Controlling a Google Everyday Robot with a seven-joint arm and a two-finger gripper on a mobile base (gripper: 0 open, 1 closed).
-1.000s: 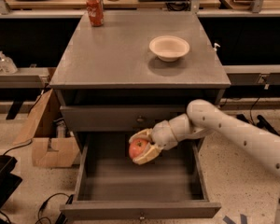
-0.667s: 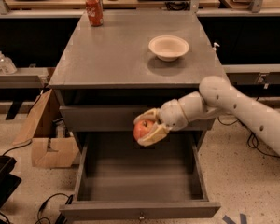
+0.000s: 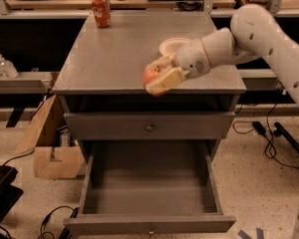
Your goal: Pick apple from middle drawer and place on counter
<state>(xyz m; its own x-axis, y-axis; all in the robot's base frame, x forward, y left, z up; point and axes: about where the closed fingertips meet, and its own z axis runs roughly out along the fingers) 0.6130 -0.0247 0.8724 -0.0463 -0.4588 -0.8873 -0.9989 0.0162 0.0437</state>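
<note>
Gripper (image 3: 162,79) holding the apple (image 3: 150,75) at the counter's (image 3: 109,54) front edge
Clamped on the apple, it is hovering at the lip, the bowl lying just behind.

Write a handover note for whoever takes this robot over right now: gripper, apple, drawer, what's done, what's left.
Gripper: fingers shut on the apple, at the front edge of the counter.
Middle drawer: pulled open, nothing visible inside.
Done: apple is out of the drawer and up at counter level.
Left: set it on the counter and release. The bowl sits just behind the gripper.
</note>
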